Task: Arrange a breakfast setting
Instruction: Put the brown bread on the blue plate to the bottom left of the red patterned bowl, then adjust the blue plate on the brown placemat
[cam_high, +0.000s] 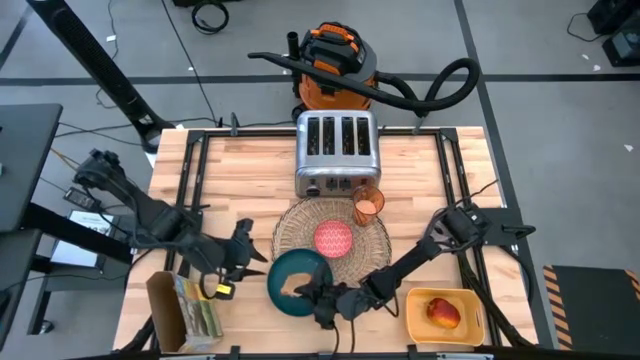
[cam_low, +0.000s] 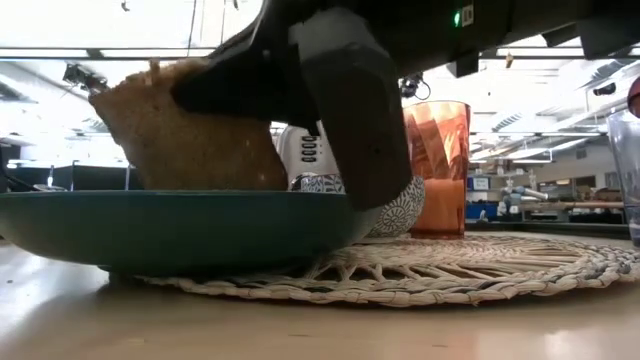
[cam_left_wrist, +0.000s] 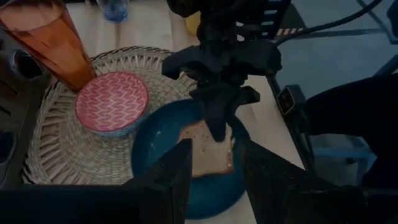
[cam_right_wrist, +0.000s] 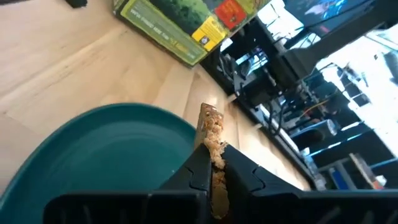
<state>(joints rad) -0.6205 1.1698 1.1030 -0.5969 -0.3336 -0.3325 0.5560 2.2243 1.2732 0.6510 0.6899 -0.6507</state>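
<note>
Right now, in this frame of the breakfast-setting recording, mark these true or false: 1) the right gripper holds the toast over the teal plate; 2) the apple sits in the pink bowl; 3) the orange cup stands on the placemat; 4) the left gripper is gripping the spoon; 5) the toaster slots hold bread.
1) True: the right gripper is shut on the toast slice, held over the dark teal plate.
2) False: the apple lies in the yellow tray; the pink bowl holds nothing.
3) True: the orange cup stands at the woven placemat's edge, near the toaster.
4) False: the left gripper is open and holds nothing; no spoon shows.
5) False: the toaster slots look empty.
</note>
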